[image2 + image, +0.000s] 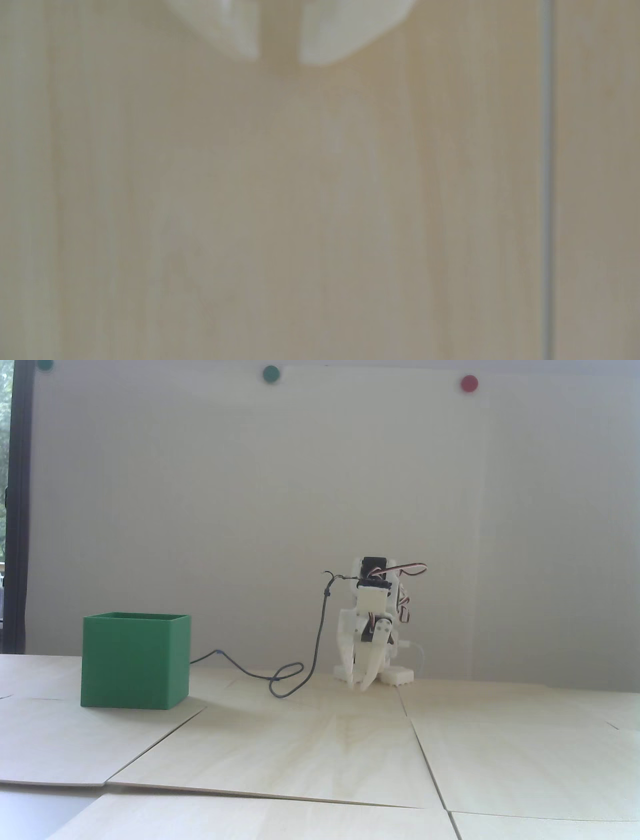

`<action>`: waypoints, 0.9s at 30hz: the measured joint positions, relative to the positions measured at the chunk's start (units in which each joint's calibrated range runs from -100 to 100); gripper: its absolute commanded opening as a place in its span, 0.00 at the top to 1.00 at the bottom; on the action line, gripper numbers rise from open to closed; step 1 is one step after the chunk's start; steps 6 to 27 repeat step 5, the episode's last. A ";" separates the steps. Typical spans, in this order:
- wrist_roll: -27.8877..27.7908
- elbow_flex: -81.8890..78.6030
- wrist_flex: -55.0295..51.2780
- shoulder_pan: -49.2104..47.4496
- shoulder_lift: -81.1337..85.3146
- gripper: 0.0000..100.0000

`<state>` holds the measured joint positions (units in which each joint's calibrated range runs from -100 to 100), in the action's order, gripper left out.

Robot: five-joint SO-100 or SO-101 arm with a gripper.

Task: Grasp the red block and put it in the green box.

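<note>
My hand (361,686) points down, tips almost on the surface (320,750). My fingers (239,38) sit a little apart and hold nothing. The green box (135,660) stands far off at nine o'clock, top open for dropping. I cannot see the red block anywhere.

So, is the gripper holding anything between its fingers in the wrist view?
No: the gripper shows a bare gap between its two white fingertips, with only the wooden table visible behind.
</note>
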<state>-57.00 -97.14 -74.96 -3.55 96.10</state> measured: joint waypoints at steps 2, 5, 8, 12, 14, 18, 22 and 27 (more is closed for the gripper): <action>0.00 0.00 0.00 0.00 0.00 0.98; 0.00 0.00 0.00 0.00 0.00 0.98; 0.00 0.00 0.00 0.00 0.00 0.98; 0.00 0.00 0.00 0.00 0.00 0.98; 0.00 0.00 0.00 0.00 0.00 0.98; 0.00 0.00 0.00 0.00 0.00 0.98; 0.00 0.00 0.00 0.00 0.00 0.98; 0.00 0.00 0.00 0.00 0.00 0.98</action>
